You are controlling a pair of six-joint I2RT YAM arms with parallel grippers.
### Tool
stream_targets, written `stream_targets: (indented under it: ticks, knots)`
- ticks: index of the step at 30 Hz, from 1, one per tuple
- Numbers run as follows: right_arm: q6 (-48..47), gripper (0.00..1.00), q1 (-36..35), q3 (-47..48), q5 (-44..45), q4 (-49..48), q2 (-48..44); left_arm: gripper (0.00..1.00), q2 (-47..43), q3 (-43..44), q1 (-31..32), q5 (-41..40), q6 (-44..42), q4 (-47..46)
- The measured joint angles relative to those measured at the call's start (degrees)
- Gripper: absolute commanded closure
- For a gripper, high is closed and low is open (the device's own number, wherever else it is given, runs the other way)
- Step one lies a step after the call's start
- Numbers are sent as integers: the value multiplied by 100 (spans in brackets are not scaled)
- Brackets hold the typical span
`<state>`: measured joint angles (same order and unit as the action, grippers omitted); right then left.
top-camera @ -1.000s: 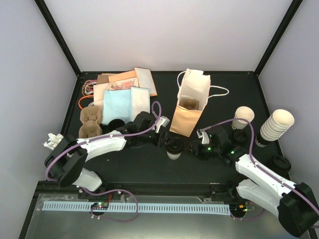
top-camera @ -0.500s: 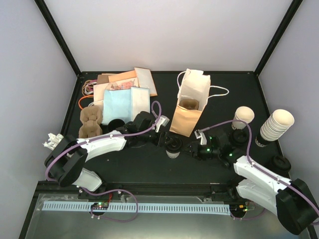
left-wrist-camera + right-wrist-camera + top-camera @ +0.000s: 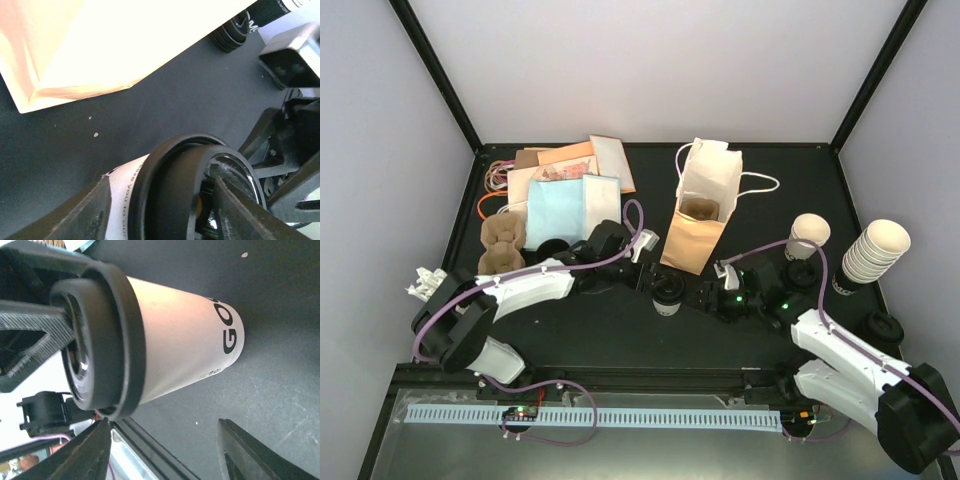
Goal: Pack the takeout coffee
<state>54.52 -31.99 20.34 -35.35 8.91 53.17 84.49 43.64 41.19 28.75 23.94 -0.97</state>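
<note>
Just in front of the brown paper bag [image 3: 688, 245], on its near side toward the arm bases, the coffee cup [image 3: 668, 296] stands upright on the black table [image 3: 620, 330]. It is white with bold black lettering (only "GO" can be read in the right wrist view), and its black lid [image 3: 107, 340] is on. The left gripper [image 3: 162, 184] reaches in from the bag's left. Its fingers [image 3: 90, 215] sit on either side of the cup's top, pressed against wall and lid, so it holds the cup. The right gripper [image 3: 162, 424] comes from the bag's right, level with the cup. Its jaws stand apart with bare table between them, the cup lying just past the fingertips and untouched by them. The brown bag has cord handles and stands open. Right of the bag are a single cream cup [image 3: 809, 232] and, farther right, a stack of cream cups [image 3: 875, 250], with a loose black lid [image 3: 882, 328] nearer than the stack. Left of the bag lie blue sheets [image 3: 560, 210] and a cardboard carrier [image 3: 502, 246].
</note>
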Motion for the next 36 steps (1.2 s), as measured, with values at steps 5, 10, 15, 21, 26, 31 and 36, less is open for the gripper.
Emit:
stream_targets:
  ticks: [5,10,15,21,26,31,36]
  knots:
    - [-592,34,0,745,308,1163,-107,27,4,107,-46,26,-26,308]
    - [-977,34,0,1047,400,1674,-138,16,-7,245,-70,155,-35,651]
    - [-1241,35,-2,1176,520,2055,-76,10,-188,487,-105,234,-35,885]
    - [-1572,38,0,1569,734,2345,146,23,-614,605,-177,350,-20,1075]
    - [-1609,43,0,1626,737,2267,339,28,-1152,444,-214,363,98,1360]
    - [-1471,45,33,1390,614,1818,435,39,-1792,-378,-225,496,717,1224]
    - [-1604,36,-39,1493,822,1941,391,44,-1720,-1099,-225,780,1327,892]
